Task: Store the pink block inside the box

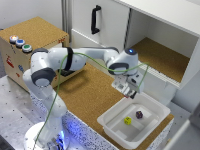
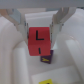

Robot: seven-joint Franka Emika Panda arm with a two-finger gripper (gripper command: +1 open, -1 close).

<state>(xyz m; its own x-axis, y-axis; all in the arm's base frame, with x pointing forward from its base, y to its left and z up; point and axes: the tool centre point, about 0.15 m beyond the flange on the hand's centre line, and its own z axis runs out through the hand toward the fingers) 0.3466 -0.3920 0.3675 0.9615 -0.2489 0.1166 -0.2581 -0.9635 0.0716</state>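
Note:
The pink block [image 1: 139, 114] is a tiny dark magenta-purple cube lying on the floor of the white box [image 1: 109, 121], beside a small yellow cube [image 1: 128, 120]. My gripper [image 1: 130, 94] hangs just above the box's far rim. In the wrist view the gripper [image 2: 40, 47] is shut on a red block [image 2: 39, 41] with black marks. The pink block [image 2: 46, 58] shows just beneath it on the box floor [image 2: 67, 70], and the yellow cube [image 2: 46, 81] lies at the picture's edge.
A wooden case [image 1: 30, 40] with coloured buttons stands at the exterior view's left. A white cabinet [image 1: 165, 30] with an open cork-floored compartment and a black door handle [image 1: 95, 19] stands behind. The box sits on a cork-topped table [image 1: 85, 92].

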